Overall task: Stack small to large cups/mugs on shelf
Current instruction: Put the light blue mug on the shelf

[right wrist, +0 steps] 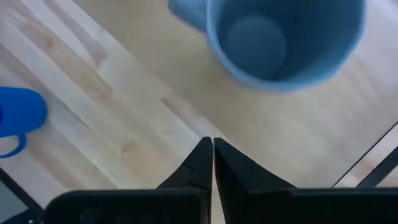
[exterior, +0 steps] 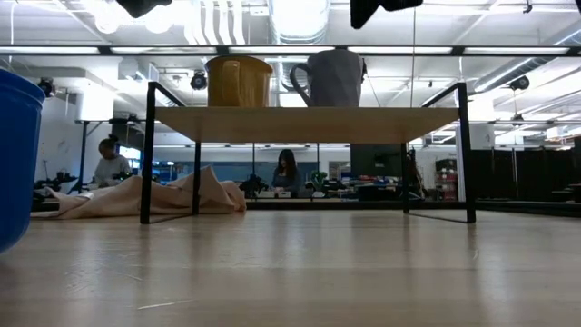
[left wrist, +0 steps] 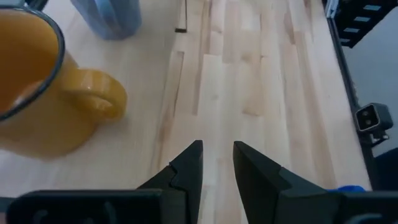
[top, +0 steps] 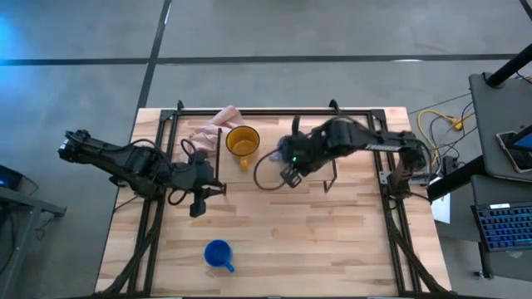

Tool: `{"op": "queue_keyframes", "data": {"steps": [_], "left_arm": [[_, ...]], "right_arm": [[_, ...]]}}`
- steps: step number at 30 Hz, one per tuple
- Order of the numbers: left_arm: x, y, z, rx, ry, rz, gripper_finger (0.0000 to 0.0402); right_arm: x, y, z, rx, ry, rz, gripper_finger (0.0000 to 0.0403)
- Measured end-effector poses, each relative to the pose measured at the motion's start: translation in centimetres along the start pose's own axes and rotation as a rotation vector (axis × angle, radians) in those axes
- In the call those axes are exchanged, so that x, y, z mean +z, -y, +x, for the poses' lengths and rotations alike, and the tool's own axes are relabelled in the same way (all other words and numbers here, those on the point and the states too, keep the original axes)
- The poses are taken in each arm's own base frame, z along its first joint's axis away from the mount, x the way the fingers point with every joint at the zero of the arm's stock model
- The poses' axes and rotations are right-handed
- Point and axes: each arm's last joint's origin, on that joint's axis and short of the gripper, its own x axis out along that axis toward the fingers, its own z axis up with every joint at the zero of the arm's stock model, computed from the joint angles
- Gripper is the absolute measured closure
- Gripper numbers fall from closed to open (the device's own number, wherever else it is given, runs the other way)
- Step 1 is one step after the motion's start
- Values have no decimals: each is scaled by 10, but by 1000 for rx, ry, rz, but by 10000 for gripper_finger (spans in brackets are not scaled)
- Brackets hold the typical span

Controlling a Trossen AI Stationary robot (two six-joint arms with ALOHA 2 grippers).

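The wide yellow-orange mug (exterior: 239,82) and the pale grey-blue mug (exterior: 330,78) stand side by side on the wood-topped, black-legged shelf (exterior: 309,123), frame centre. The bright blue mug (top: 219,254) sits on the tabletop (top: 332,249), lower left. Left gripper (left wrist: 217,163) has its jaws slightly spread; right gripper (right wrist: 212,155) has its jaws pressed together.

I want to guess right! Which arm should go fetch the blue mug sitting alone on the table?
Probably the left. Its pincer is empty and sits closer to the bright blue mug than the right pincer, which hangs over the shelf.
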Motion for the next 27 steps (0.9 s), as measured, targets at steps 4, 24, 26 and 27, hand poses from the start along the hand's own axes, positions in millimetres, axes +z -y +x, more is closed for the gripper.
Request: {"op": "queue_keyframes", "data": {"steps": [4, 24, 26, 27], "left_arm": [[5, 1, 2, -7, 42, 36, 327], [81, -55, 49, -44, 162, 23, 327], [83, -65, 62, -58, 126, 20, 330], [84, -68, 68, -63, 111, 23, 334]], "right_arm": [[-8, -3, 11, -37, -28, 41, 394], [-53, 18, -21, -115, 171, 258, 394], [-58, 25, -18, -132, 162, 277, 394], [-62, 30, -16, -144, 157, 289, 394]]}}
